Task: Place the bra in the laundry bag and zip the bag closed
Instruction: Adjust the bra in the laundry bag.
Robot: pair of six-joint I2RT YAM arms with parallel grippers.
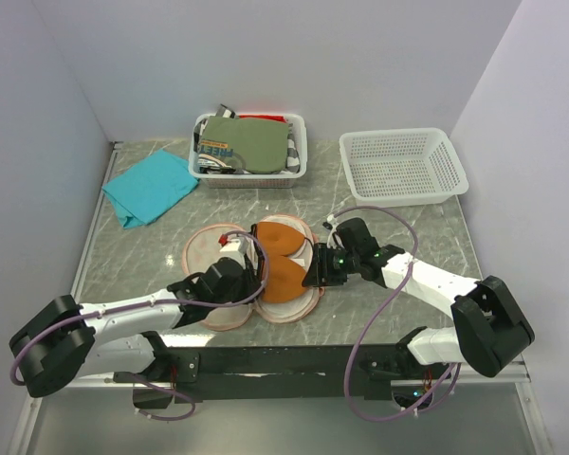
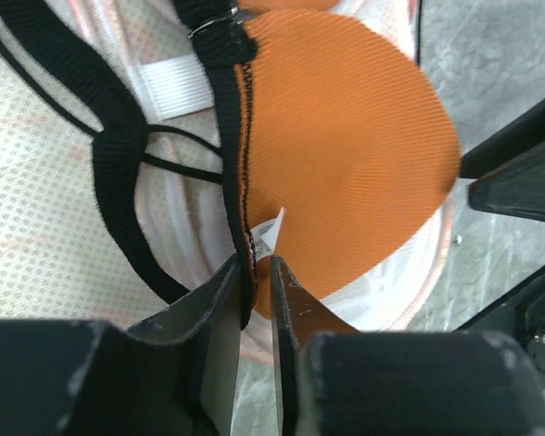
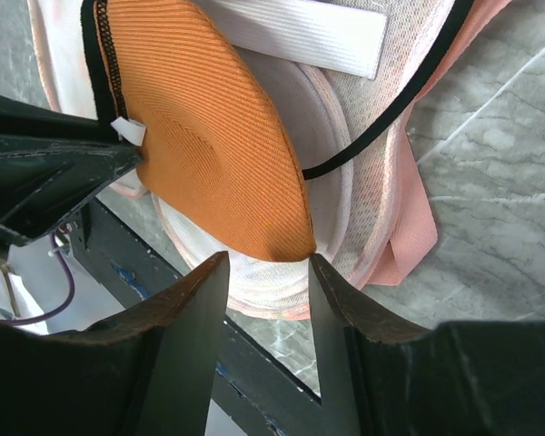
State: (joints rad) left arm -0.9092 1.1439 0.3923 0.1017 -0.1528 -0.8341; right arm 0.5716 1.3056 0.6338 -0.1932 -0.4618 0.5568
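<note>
The left gripper (image 2: 252,263), jaws nearly together, brackets the bra (image 2: 345,136) at its dark edge, grip unclear; the right gripper (image 3: 268,259), jaws apart, straddles its cup rim; bra lies in the open laundry bag (image 1: 207,249), arms partly hiding both

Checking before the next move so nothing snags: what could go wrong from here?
1. The left fingers bracket only the thin dark seam of the bra; it may slip out when pulled.
2. Loose straps lie across the open bag; they could catch in the zipper.
3. The right fingers stand open at the cup's tip, so that side may slide.
</note>
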